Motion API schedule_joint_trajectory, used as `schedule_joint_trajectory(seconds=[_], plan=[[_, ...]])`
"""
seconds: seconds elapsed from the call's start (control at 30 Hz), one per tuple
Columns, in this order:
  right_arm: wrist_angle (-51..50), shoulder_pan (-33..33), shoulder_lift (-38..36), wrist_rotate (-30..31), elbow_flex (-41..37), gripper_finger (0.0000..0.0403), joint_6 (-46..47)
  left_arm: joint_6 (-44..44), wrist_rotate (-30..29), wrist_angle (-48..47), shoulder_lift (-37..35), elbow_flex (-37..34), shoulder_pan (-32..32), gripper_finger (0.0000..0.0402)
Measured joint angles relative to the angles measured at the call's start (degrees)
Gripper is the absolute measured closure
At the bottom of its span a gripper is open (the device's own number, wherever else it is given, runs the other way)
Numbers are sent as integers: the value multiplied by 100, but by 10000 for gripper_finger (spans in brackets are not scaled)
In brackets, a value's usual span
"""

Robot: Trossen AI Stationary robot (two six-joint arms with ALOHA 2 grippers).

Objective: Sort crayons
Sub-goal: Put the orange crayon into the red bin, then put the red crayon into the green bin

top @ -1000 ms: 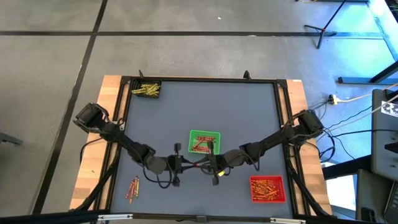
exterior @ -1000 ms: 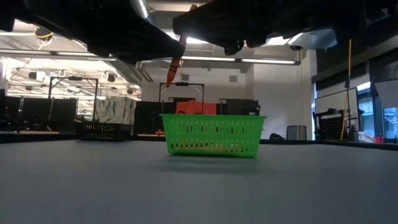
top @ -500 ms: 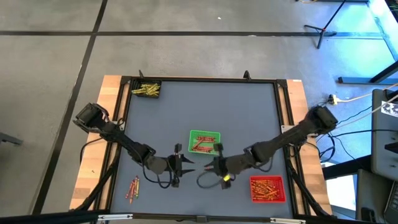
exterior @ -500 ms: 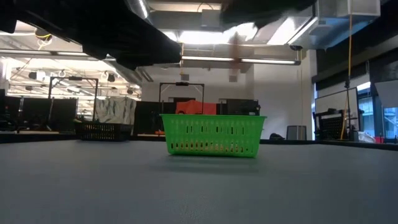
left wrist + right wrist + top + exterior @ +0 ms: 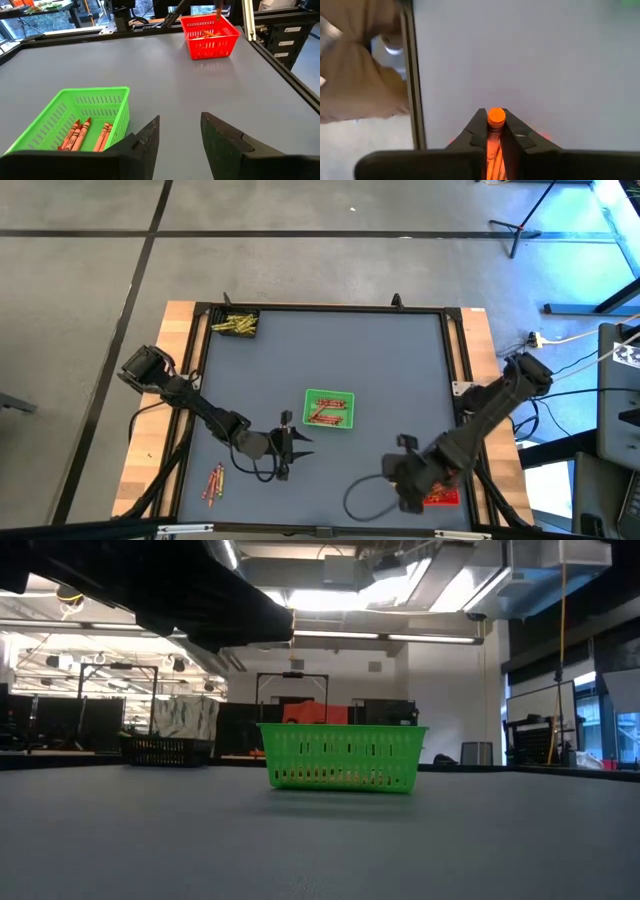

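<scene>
Several orange-red crayons (image 5: 82, 134) lie in the green tray (image 5: 329, 409) at the table's middle. More crayons fill the red tray (image 5: 441, 496) at the near right, which my right arm partly covers. Yellow crayons (image 5: 234, 324) sit in the far left corner, and a loose mixed pile (image 5: 214, 482) lies near left. My left gripper (image 5: 298, 446) hovers open just near-left of the green tray, nothing between its fingers (image 5: 150, 142). Beside the red tray's left edge, my right gripper (image 5: 408, 482) points down, shut on one orange crayon (image 5: 496, 117). My right gripper pinches the orange crayon between its two fingers (image 5: 477, 131). The crayon lies across the fingers, and its round end (image 5: 496, 116) sticks out at their tips. The fingers slant steeply down from above. The crayon is lifted clear of the table.
A black rail (image 5: 410, 75) and a wooden border (image 5: 478, 330) frame the grey table. A cable loop (image 5: 358, 498) hangs under my right arm. In the low view the green tray (image 5: 342, 756) stands mid-table with bare mat around it.
My left gripper has opened and let go of the crayon that both grippers held near the green tray. My right gripper has carried the crayon toward the table's near right, over to the red tray, tipping from level to pointing down.
</scene>
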Motion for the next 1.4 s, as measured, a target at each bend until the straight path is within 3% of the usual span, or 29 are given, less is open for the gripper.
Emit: schedule_joint_trajectory(seconds=[0.17, 0.4, 0.7, 0.8, 1.0, 1.13, 1.27, 1.4], plan=[[-801, 654, 135, -27, -13, 388, 1470, 1, -2, 19, -1, 0, 9, 273], [-965, 1222, 339, 326, -521, 343, 2558, -4, -13, 31, -2, 0, 53, 273], [-992, 1169, 361, 324, -536, 242, 2376, -40, -15, 46, -2, 0, 48, 273], [-659, 1125, 352, 1309, -386, 218, 1754, -139, -15, 73, -2, 1, 48, 273], [728, 1119, 352, 3746, -387, 206, -458, -770, 182, -210, -275, 16, -43, 273], [1998, 949, 343, 4363, -759, 206, -1733, -1721, 183, -1910, -648, 319, -316, 273], [3587, 619, 343, 4218, -1344, 205, -2781, -3072, 249, -4453, -809, 1056, -640, 273], [5206, 305, 348, 3850, -1951, 205, -3564, -4696, 723, -6736, -811, 1912, -972, 273]])
